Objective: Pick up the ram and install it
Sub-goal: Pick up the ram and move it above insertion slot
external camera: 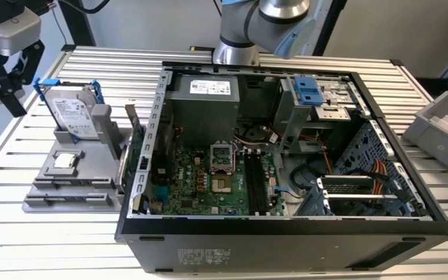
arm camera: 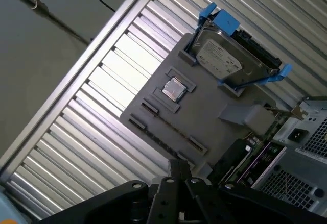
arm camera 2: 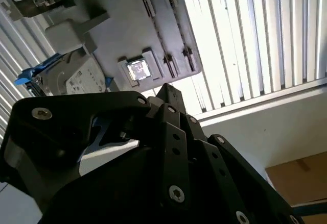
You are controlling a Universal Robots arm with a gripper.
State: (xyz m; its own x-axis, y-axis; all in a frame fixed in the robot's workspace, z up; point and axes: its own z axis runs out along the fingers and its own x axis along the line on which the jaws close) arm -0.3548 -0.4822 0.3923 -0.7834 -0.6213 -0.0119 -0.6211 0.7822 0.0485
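Gripper (arm camera: pixel 179 167) is seen pinched together, empty, above the gray holder (arm camera: pixel 214 112); ram (arm camera: pixel 171 126) looks parked edge-up in its long slot, hard to confirm; it's best gripped mid-length, squared up, not by the ends.

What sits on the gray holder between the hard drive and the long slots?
A small square chip, clear in the exterior view.
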